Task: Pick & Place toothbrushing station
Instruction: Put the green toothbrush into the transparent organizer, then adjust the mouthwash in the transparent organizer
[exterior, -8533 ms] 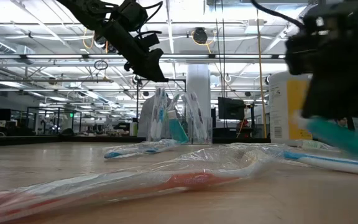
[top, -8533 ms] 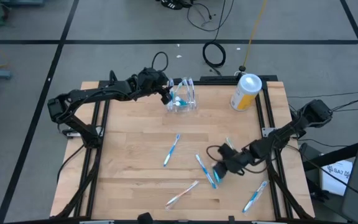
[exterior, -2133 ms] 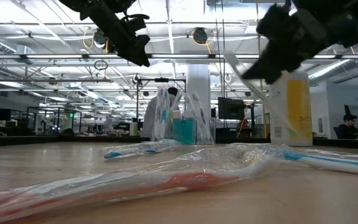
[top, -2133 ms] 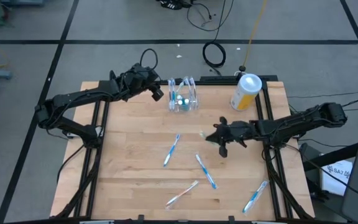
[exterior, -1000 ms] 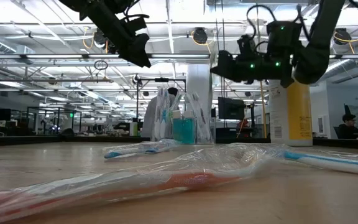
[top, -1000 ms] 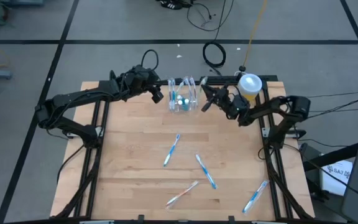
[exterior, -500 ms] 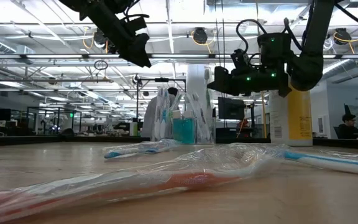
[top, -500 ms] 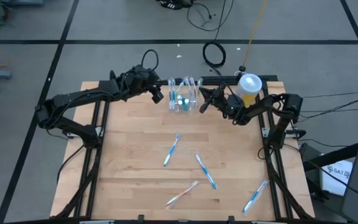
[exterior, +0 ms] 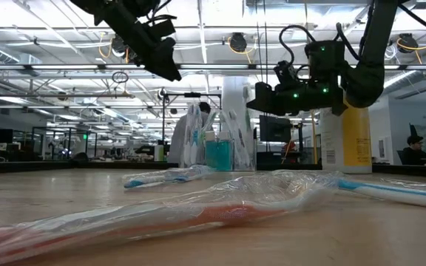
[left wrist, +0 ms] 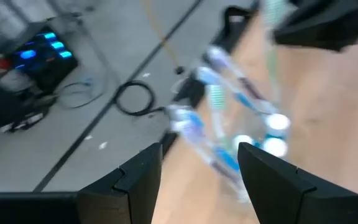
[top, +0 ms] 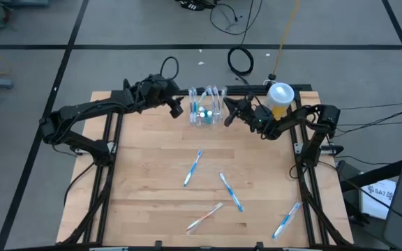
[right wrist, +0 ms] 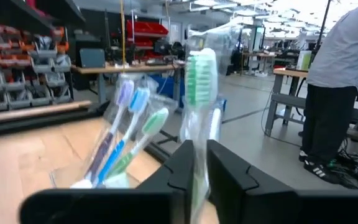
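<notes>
At back of counter (top: 145,174): toothbrushing station (top: 206,107), clear holder, upright with wrapped brushes inside, near yellow canister (top: 276,102). Right gripper (top: 230,111) just beside station, above counter level, fingers (right wrist: 229,177) clenched on wrapped green toothbrush (right wrist: 199,87). Left gripper (top: 176,106) raised on station's other side, fingers (left wrist: 272,180) released, gripping nothing. Four loose wrapped toothbrushes mid and front counter.

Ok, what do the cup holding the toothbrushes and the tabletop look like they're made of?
The toothbrushing station looks like clear, glossy plastic: the brushes inside show through its walls, and it catches bright glints. The table appears to be light wood with a smooth, slightly sheened finish; visible plank seams and grain streaks suggest butcher block, though a laminate can't be ruled out.
</notes>
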